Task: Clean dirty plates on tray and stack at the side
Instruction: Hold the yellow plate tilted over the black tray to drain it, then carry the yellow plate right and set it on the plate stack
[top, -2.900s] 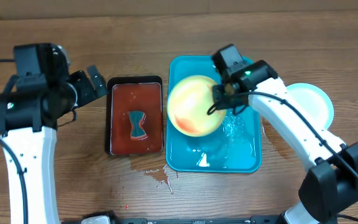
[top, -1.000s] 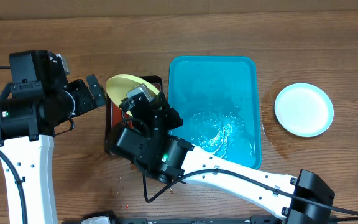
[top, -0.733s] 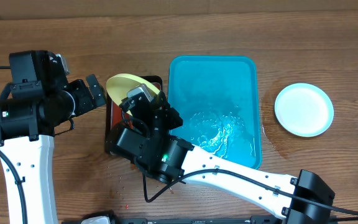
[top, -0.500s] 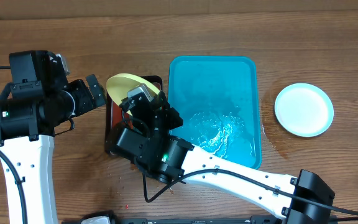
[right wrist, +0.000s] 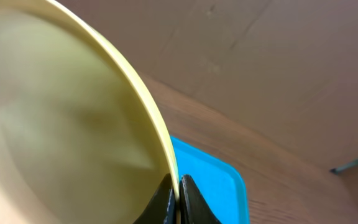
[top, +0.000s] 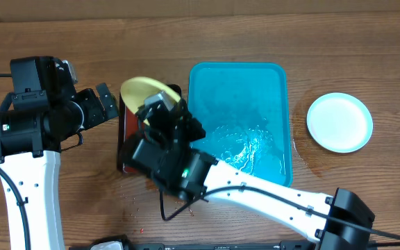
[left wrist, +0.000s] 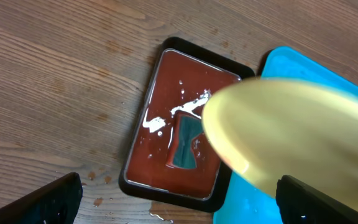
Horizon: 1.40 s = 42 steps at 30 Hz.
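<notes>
**Entry: plate job, status as I read it from the console**

- Pale plate (top: pixel 339 123): lies flat on the table to the right of the tray (top: pixel 269 76), apart from it. It looks clean, so I count it as done.
- Tray: holds no plate, only a film of water.
- Yellow plate (top: pixel 144 92): in the air over the far end of the black tray of red liquid (top: pixel 125 142), not set down and not stacked. I judge this one unfinished.
- Third plate: I see none in any view.
- Right gripper (right wrist: pixel 178 193): clamped tight on the yellow plate's rim.
- Left gripper (top: pixel 101 102): jaws spread wide, holding nothing, just left of the black tray.
- Attitude of the yellow plate: steeply tilted, held at its right edge. From overhead it shows as a flattened oval whose long axis runs across the table, left to right. Its hollow face seems turned towards the right wrist camera.
</notes>
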### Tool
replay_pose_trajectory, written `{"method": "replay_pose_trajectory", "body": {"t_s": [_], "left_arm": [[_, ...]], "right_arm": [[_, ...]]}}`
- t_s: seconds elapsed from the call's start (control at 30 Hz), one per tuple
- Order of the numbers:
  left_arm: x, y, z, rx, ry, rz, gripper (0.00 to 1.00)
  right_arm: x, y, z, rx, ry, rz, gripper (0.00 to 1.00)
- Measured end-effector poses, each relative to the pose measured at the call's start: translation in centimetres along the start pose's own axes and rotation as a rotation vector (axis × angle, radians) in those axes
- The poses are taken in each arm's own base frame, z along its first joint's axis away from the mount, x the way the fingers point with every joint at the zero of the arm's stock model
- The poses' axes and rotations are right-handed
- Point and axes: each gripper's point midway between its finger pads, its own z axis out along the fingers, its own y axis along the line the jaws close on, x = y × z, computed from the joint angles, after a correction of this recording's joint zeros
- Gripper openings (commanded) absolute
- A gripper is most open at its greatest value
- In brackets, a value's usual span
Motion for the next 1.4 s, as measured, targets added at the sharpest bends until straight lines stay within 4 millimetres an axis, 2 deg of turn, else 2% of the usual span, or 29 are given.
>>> {"method": "replay_pose_trajectory", "body": {"t_s": [0.2, 0.33, 0.6, 0.8, 0.93, 1.03, 1.13, 1.17, 1.2, 1.23, 1.3, 1.4], "left_arm": [[0.0, 0.0, 0.0, 0.000, 0.000, 0.000, 1.00], [0.0, 0.0, 0.0, 0.000, 0.000, 0.000, 1.00], [0.0, 0.0, 0.0, 0.000, 0.000, 0.000, 1.00], [0.0, 0.0, 0.0, 0.000, 0.000, 0.000, 1.00], [0.0, 0.0, 0.0, 0.000, 0.000, 0.000, 1.00], [0.0, 0.0, 0.0, 0.000, 0.000, 0.000, 1.00], [0.0, 0.0, 0.0, 0.000, 0.000, 0.000, 1.00], [0.0, 0.0, 0.0, 0.000, 0.000, 0.000, 1.00], [0.0, 0.0, 0.0, 0.000, 0.000, 0.000, 1.00], [0.0, 0.0, 0.0, 0.000, 0.000, 0.000, 1.00], [0.0, 0.0, 0.0, 0.000, 0.000, 0.000, 1.00], [0.0, 0.0, 0.0, 0.000, 0.000, 0.000, 1.00]], "right_arm": [[0.7, -0.8, 2.2, -0.022, 0.054, -0.002, 0.04], [0.9, 0.3, 2.0, -0.076, 0.063, -0.036, 0.04], [0.7, 0.0, 1.7, -0.053, 0.051, -0.052, 0.04], [2.1, 1.0, 3.7, -0.183, 0.148, 0.092, 0.04], [3.6, 1.8, 6.2, -0.362, 0.310, 0.328, 0.04], [4.0, 0.9, 8.3, -0.496, 0.432, 0.499, 0.04], [4.0, -2.8, 10.4, -0.579, 0.526, 0.660, 0.04], [4.4, -5.9, 11.4, -0.578, 0.563, 0.740, 0.04], [4.7, -7.5, 11.7, -0.570, 0.577, 0.771, 0.04], [5.6, -11.0, 12.4, -0.536, 0.608, 0.836, 0.04], [7.5, -16.3, 12.9, -0.461, 0.654, 0.923, 0.04], [12.9, -25.1, 12.8, -0.270, 0.757, 1.062, 0.04]]}}
